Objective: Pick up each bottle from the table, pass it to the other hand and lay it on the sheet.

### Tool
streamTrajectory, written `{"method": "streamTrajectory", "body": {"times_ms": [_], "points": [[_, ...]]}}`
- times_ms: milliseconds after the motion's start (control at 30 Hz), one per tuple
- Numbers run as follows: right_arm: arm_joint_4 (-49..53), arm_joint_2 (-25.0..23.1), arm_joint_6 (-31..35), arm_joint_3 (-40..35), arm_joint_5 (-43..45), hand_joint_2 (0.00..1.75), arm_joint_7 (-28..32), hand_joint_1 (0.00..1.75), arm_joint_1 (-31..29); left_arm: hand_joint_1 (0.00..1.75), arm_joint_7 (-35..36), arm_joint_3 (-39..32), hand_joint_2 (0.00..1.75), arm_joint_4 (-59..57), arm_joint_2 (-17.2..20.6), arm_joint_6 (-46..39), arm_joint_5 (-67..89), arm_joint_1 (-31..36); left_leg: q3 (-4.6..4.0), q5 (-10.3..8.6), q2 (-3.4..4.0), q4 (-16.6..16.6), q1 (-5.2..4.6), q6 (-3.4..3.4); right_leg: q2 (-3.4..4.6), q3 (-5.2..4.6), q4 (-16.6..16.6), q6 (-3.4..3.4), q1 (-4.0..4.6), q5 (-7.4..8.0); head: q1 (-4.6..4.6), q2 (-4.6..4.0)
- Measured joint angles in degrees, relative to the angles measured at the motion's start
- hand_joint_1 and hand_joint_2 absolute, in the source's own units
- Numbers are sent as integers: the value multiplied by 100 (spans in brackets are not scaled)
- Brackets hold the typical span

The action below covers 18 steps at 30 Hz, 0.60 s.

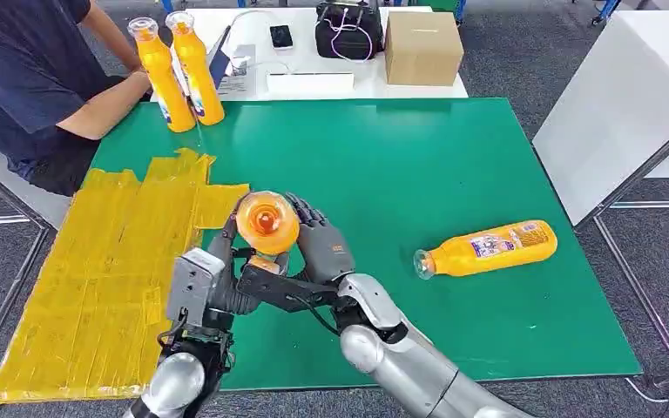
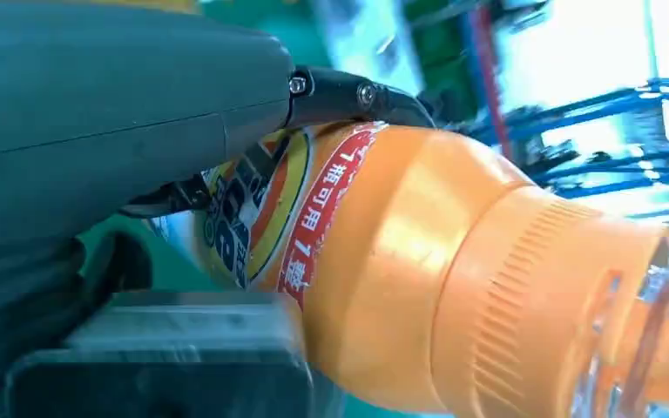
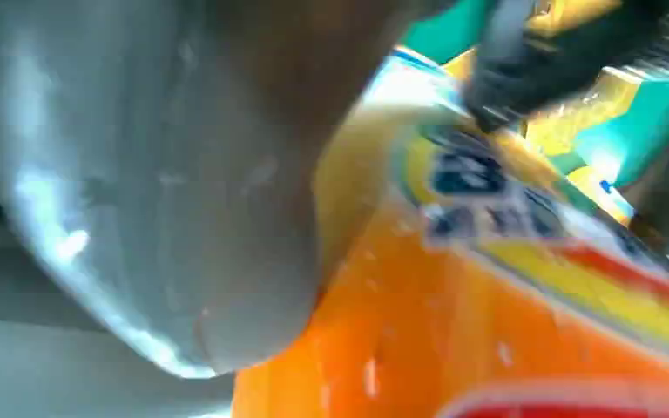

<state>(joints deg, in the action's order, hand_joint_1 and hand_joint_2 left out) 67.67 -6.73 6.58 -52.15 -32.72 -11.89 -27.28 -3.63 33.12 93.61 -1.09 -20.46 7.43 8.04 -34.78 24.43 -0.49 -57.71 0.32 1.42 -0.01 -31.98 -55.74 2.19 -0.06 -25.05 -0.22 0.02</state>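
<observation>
The left hand (image 1: 231,252) and the right hand (image 1: 318,244) met above the near part of the green mat (image 1: 418,165), and the left had its fingers closed around an orange bottle (image 1: 266,224), with the open right hand against it. The bottle was held between them, its orange cap toward the head camera. In the left wrist view the dark fingers (image 2: 348,94) lay over the bottle's shoulder, beside a red and white label. The right wrist view was blurred, but the thumb (image 3: 183,192) pressed against the bottle's side.

A person (image 1: 35,78) in a dark shirt sat at the far left corner of the table. Next to the person's forearm, two more orange bottles (image 1: 179,70) stood upright, touching or almost touching each other. Behind the mat, on a white table (image 1: 418,85), were a cardboard box (image 1: 422,48), a black bag (image 1: 347,30) and a phone (image 1: 280,36).

The yellow sheet (image 1: 113,279) covered the left side of the mat and reached its left and near edges; the two hands were just beside its right border. A fourth orange bottle (image 1: 486,249) lay on its side to the right, well apart from the hands, with its clear-topped cap pointing toward them. Between this bottle and the hands the mat was bare green. A white board (image 1: 618,104) stood along the right edge of the mat.
</observation>
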Motion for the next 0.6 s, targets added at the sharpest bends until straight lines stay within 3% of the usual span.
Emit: {"method": "streamTrajectory", "body": {"times_ms": [367,600], "points": [[158,243,-324,140,-256,0,-109,0,364,175,1127,-772,175,-394,-39,1124,4702,572,1,-1,0,0,0,0,0,5,0,2,0,2,9,0],[479,472,-326,116,-433,0,-127,0,726,175,1452,-1039,175,-870,124,1413,5425,929,0,-2,2,0,0,-1,0,2,-4,2,0,2,2,0]]}}
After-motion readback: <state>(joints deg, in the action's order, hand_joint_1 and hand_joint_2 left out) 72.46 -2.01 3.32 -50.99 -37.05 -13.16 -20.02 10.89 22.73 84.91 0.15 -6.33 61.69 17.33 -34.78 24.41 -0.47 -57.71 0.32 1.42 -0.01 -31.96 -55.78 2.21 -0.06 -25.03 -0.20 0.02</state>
